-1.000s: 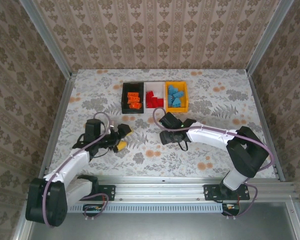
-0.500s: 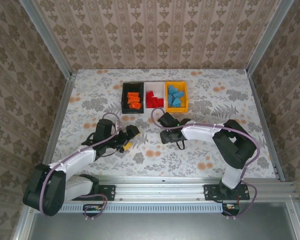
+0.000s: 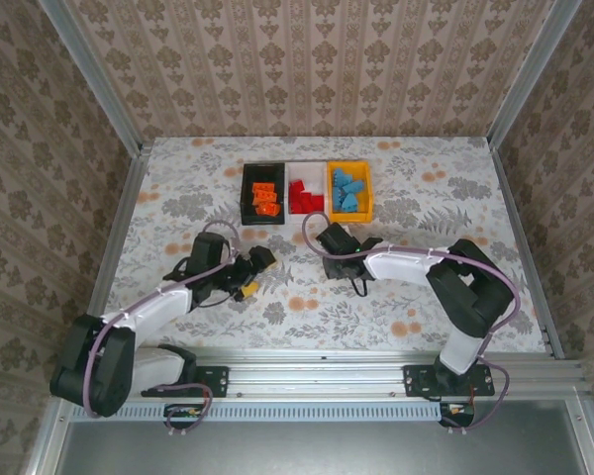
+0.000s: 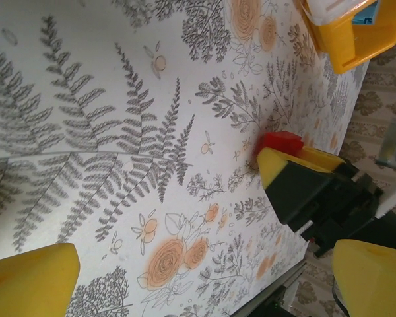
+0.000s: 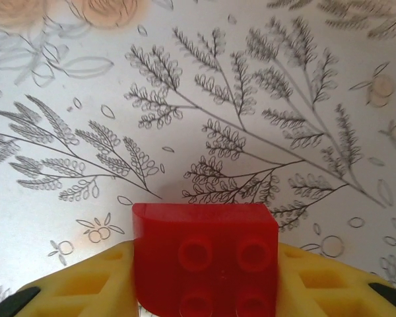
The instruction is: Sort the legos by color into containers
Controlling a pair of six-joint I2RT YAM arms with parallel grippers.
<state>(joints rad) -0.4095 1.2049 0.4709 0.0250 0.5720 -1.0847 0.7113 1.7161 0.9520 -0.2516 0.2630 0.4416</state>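
Three bins stand side by side at the far middle of the table. The black bin (image 3: pixel 247 198) holds orange legos (image 3: pixel 266 197), the white bin (image 3: pixel 294 182) red legos (image 3: pixel 304 201), and the yellow-orange bin (image 3: pixel 366 193) light blue legos (image 3: pixel 347 190). My right gripper (image 3: pixel 327 235) (image 5: pixel 204 281) hovers just short of the bins, shut on a red brick (image 5: pixel 204 238) (image 4: pixel 280 140) between its yellow fingers (image 5: pixel 86 284). My left gripper (image 3: pixel 256 274) (image 4: pixel 204 277) is to its left over bare table, open and holding nothing.
The table carries a floral cloth (image 3: pixel 426 208). Metal rails (image 3: pixel 119 228) and wallpapered walls close it in at left, right and back. The two grippers are close together in the middle, and the yellow-orange bin (image 4: pixel 356 39) lies just beyond them.
My left gripper has moved to the right, toward the right gripper. My right gripper has shifted slightly toward the bins, and has closed on the red brick.
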